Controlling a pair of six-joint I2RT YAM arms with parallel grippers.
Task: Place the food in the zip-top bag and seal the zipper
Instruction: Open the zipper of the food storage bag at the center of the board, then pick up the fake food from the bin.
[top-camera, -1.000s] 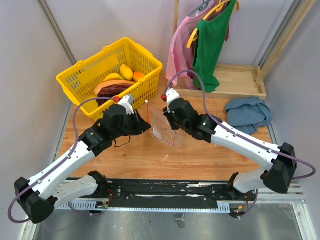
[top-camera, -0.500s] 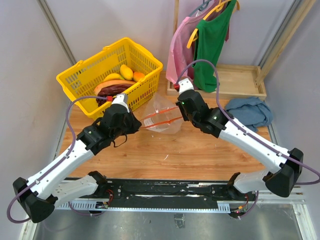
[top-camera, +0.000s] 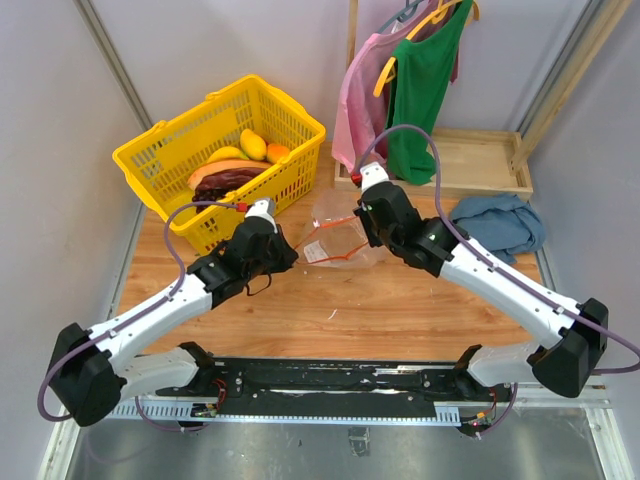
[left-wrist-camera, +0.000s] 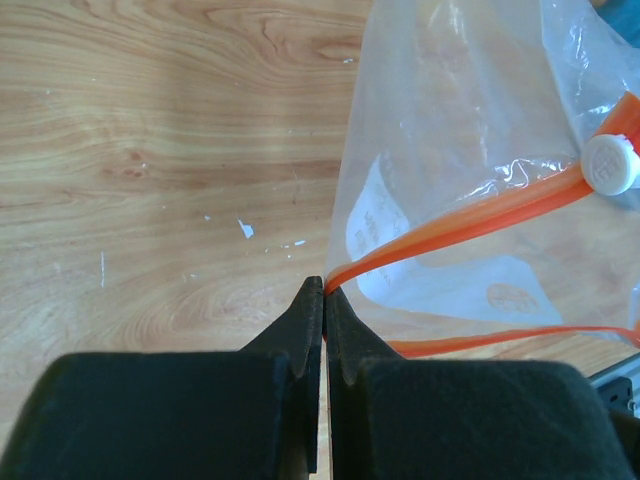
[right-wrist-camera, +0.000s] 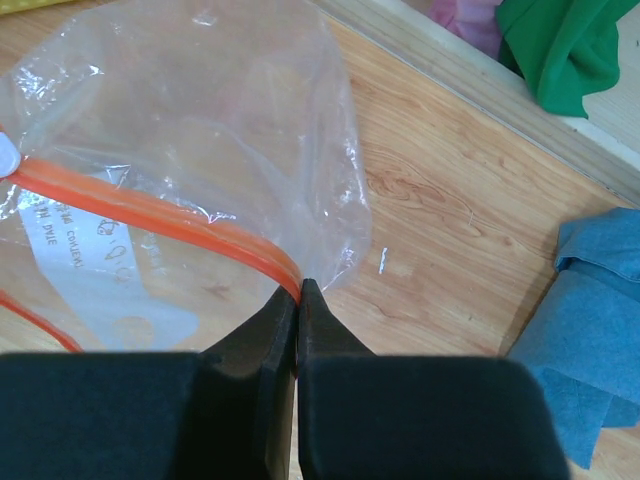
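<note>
The clear zip-top bag (top-camera: 336, 232) is held up over the wooden table between my two grippers, its red-orange zipper (top-camera: 338, 219) parted into two strips, so the mouth is open. My left gripper (top-camera: 292, 256) is shut on the zipper's left end (left-wrist-camera: 420, 235). My right gripper (top-camera: 362, 226) is shut on its right end (right-wrist-camera: 150, 210). A white slider (left-wrist-camera: 610, 165) sits on the strip. The bag (right-wrist-camera: 230, 110) looks empty. The food stays in the yellow basket: a long orange-brown piece (top-camera: 224, 171), a dark purple piece (top-camera: 232, 182) and yellow pieces (top-camera: 252, 143).
The yellow basket (top-camera: 300, 165) stands at the back left, just behind my left gripper. A blue cloth (top-camera: 495, 222) lies at the right. A raised wooden shelf (top-camera: 480, 160) and hanging pink and green garments (top-camera: 420, 70) are behind the bag.
The bag is still held up over the table. My left gripper has moved right toward the bag, slackening the zipper. The right gripper moved right and then barely moved.
</note>
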